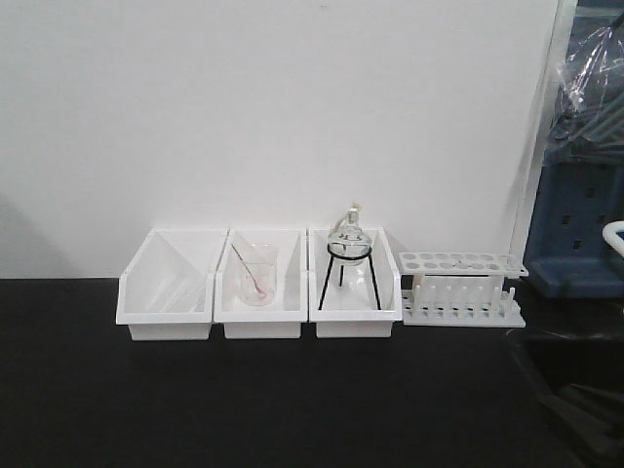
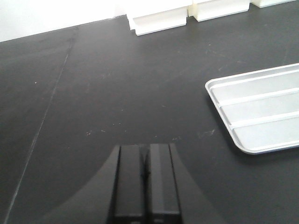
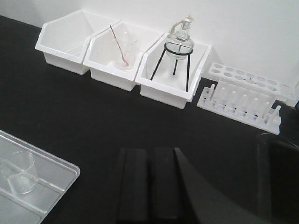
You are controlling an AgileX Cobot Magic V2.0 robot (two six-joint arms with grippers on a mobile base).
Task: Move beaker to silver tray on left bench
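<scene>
Both grippers, left (image 2: 145, 175) and right (image 3: 150, 186), sit closed and empty; your beaker (image 3: 19, 172) already stands in the near-left tray (image 3: 56, 179), so hold clear.

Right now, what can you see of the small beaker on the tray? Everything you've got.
The small beaker shows only in the right wrist view, at the lower left. It is clear glass, looks empty, and seems to stand upright on the silver tray, resting in one of the tray's ribbed channels. Its round rim and curved wall show; the spout is hard to make out. Nothing else touches it. The right gripper is shut and well apart from it.
</scene>
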